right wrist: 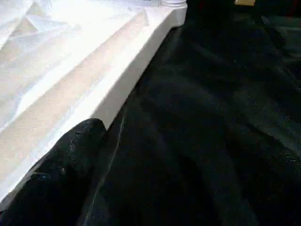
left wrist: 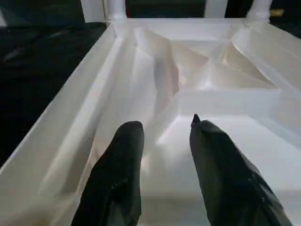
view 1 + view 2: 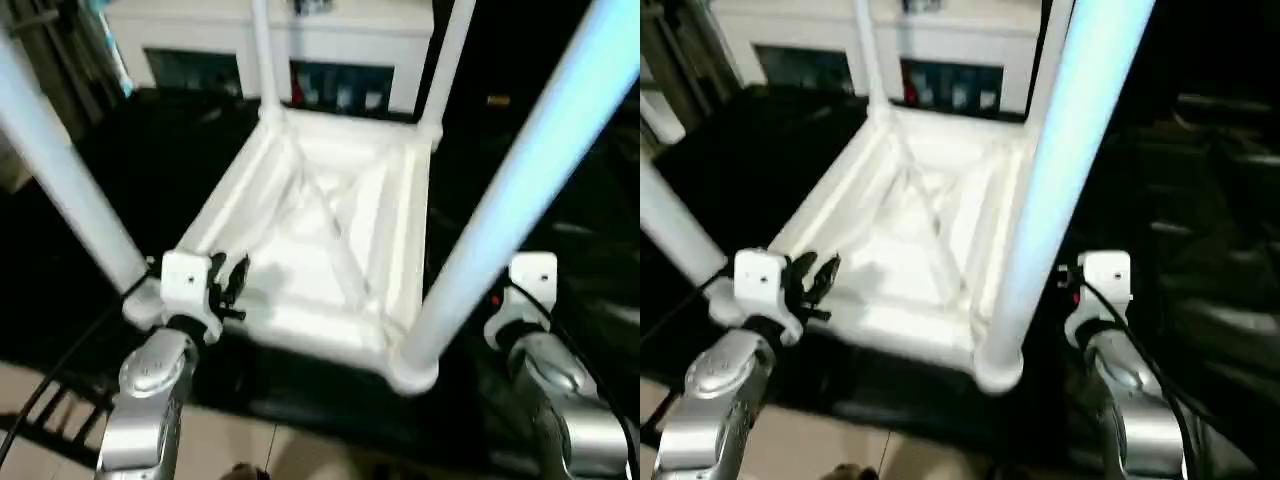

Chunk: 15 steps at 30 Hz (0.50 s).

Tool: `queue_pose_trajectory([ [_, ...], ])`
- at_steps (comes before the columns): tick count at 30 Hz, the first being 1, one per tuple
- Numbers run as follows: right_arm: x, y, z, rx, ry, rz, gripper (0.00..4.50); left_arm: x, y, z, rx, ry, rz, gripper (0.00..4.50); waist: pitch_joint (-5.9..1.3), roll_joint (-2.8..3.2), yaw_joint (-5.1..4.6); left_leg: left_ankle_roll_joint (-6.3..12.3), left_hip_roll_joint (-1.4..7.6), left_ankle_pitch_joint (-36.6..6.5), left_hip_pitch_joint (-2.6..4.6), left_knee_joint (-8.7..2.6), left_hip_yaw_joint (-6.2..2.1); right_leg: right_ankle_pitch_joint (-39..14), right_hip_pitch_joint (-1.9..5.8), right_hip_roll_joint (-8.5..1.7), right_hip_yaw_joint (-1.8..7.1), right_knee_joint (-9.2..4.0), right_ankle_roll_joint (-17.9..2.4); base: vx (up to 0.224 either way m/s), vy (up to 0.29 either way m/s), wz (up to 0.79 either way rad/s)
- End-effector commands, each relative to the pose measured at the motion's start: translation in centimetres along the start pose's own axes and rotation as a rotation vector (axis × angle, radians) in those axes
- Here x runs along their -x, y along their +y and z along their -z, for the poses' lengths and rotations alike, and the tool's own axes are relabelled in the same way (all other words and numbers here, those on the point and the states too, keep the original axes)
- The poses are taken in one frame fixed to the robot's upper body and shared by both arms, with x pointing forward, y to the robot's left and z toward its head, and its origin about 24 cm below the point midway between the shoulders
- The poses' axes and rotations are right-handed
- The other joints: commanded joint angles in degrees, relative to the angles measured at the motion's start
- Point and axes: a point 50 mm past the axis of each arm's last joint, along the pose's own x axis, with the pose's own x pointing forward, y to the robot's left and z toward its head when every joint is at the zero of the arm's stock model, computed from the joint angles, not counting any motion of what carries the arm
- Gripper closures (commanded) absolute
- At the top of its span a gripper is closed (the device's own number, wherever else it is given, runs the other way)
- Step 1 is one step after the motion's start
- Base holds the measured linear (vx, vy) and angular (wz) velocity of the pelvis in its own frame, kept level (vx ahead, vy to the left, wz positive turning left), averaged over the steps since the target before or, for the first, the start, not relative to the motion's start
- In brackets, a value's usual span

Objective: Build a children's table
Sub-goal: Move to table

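Nearest me, both silver forearms reach forward and slightly down at the near edge of the upturned tabletop [image 3: 330, 230], which lies ribs-up on the dark worktop [image 3: 120, 180]. My left gripper [image 2: 162, 136] hovers over the ribbed underside, its jaws parted and holding nothing. My right gripper [image 1: 70, 155] sits just beside the tabletop's right edge; I cannot tell its jaw state from here. Four legs [image 3: 500, 200] stand in the corner sockets, near two towering past me, far two before the white cabinet [image 3: 330, 50]. I judge the step is gripping the tabletop by its edge, to move or turn the table.
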Motion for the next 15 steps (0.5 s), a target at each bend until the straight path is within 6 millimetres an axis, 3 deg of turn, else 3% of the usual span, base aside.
queue_pose_trajectory([
  [1, -0.1, -1.0, 0.3, -0.009, 0.014, 0.059, 0.07, 0.1, 0.0, -0.3, -0.031, -0.006, 0.014, 2.62, -0.48, 0.66, -2.31, 0.83, -0.17, -40.74, 7.32, -3.18, -0.40, -47.45, -0.16, 2.10, -5.55, -9.11, 1.88, -0.189, 0.045, -0.07],
  [2, -0.1, -1.2, 0.4, -0.013, 0.015, 0.071, 0.07, 0.1, -0.1, -0.3, -0.026, -0.009, 0.010, 2.62, 0.48, 3.27, -1.05, -2.40, 7.01, -54.00, 2.53, -12.06, 0.25, -31.89, 6.43, 2.78, -3.85, 7.90, 1.48, -0.094, 0.056, -0.22],
  [3, 0.0, -1.4, 0.5, -0.017, 0.017, 0.081, 0.07, 0.2, -0.1, -0.3, -0.023, -0.009, 0.009, 2.62, 1.69, 1.06, 2.13, -2.77, 8.62, -56.16, -0.90, -14.13, 2.15, -25.55, 9.07, 1.44, -3.62, 13.83, -1.45, -0.083, 0.002, -0.24],
  [4, 0.0, -1.5, 0.6, -0.021, 0.019, 0.088, 0.07, 0.2, -0.1, -0.3, -0.020, -0.008, 0.009, 2.62, 1.05, 1.76, 8.26, -1.96, 9.02, -55.97, 0.87, -12.66, 8.60, -26.47, 8.31, 1.32, -3.27, 17.19, -2.73, -0.083, 0.002, -0.24],
  [5, 0.0, -1.9, 0.8, -0.027, 0.020, 0.106, 0.07, 0.2, -0.1, -0.3, -0.019, -0.002, 0.006, 2.62, -0.39, -1.60, 5.69, -7.08, 8.23, -44.28, 7.68, -3.78, 9.15, -49.40, 4.90, 0.21, 5.12, 11.60, 3.63, -0.083, -0.146, -0.36],
  [6, 0.1, -2.2, 0.9, -0.029, 0.020, 0.119, 0.07, 0.2, -0.1, -0.2, -0.023, 0.004, 0.004, 2.62, 0.58, -4.71, 5.31, -9.59, 4.56, -36.93, 12.89, 8.40, 8.08, -75.11, -4.44, -1.72, 6.94, -1.57, 8.53, 0.065, -0.100, -0.66],
  [7, 0.1, -2.3, 0.9, -0.029, 0.020, 0.127, 0.07, 0.2, -0.1, -0.3, -0.026, 0.003, 0.004, 2.62, 0.78, -4.49, 7.25, -0.83, -0.28, -16.24, 3.27, 10.74, 0.84, -74.50, 5.08, -6.47, 18.19, -4.76, 9.05, 0.065, -0.100, -0.66],
  [8, 0.2, -2.7, 1.1, -0.023, 0.019, 0.151, 0.07, 0.2, -0.1, -0.2, -0.030, 0.006, 0.003, 2.62, 0.51, -4.82, 8.21, 0.28, -2.63, -13.27, 1.53, 11.23, -1.32, -66.87, 7.25, -4.94, 19.13, -3.75, 10.07, 0.071, 0.031, -0.56],
  [9, 0.4, -2.9, 1.3, -0.023, 0.020, 0.168, 0.07, 0.2, -0.1, -0.2, -0.033, 0.000, 0.002, 2.62, 0.71, -5.36, 10.32, 0.20, -3.73, -16.44, 2.89, 9.05, -1.83, -47.21, 8.42, -2.31, 23.02, -2.58, 10.98, 0.011, 0.039, -0.22],
  [10, 0.4, -3.0, 1.3, -0.022, 0.021, 0.171, 0.07, 0.3, -0.1, -0.2, -0.033, -0.001, 0.002, 2.62, 0.45, -5.60, 11.12, 0.70, -5.77, -15.91, 4.34, 8.21, -2.84, -24.18, 9.81, 0.16, 26.01, -1.68, 7.15, 0.011, 0.039, -0.22],
  [11, 0.5, -3.5, 1.7, -0.027, 0.033, 0.193, 0.07, 0.5, -0.1, -0.1, -0.030, -0.004, -0.001, 2.62, -1.68, -5.45, 11.07, 5.99, -5.06, -7.78, 2.09, 6.47, -6.14, 12.31, 13.44, 0.66, 25.09, 1.92, 3.77, -0.012, 0.100, -0.04],
  [12, 0.5, -3.5, 1.8, -0.029, 0.034, 0.192, 0.07, 0.5, 0.0, -0.1, -0.030, -0.004, -0.003, 2.62, -3.05, -3.45, 10.66, 7.74, -4.19, -3.57, 3.04, 4.18, -6.90, 29.13, 13.61, 2.35, 23.12, 4.46, 3.29, 0.006, 0.196, 0.04],
  [13, 0.5, -3.6, 2.0, -0.040, 0.038, 0.181, 0.07, 1.0, 0.2, 0.2, -0.027, 0.000, -0.018, 2.62, -3.87, -2.21, 9.71, 9.19, -2.92, 2.29, 4.64, 1.55, -7.12, 37.99, 12.60, 5.09, 19.29, 7.54, 2.66, 0.006, 0.196, 0.04],
  [14, 0.5, -3.6, 2.2, -0.047, 0.037, 0.157, 0.07, 1.5, 0.5, 0.6, -0.019, 0.013, -0.038, 2.62, -4.85, 0.33, 4.69, 17.10, 4.26, 52.95, 17.21, 2.46, -13.09, 6.67, -1.39, 2.79, 8.45, 10.01, 0.47, 0.000, 0.168, 0.05],
  [15, 0.5, -3.6, 2.4, -0.050, 0.040, 0.120, 0.07, 2.4, 1.0, 1.1, -0.017, 0.024, -0.065, 2.62, -3.18, 0.59, 3.72, 14.43, 4.84, 61.77, 13.16, 1.02, -12.84, 2.66, 0.75, 0.93, 7.07, 8.71, -1.50, -0.049, 0.120, 0.00],
])
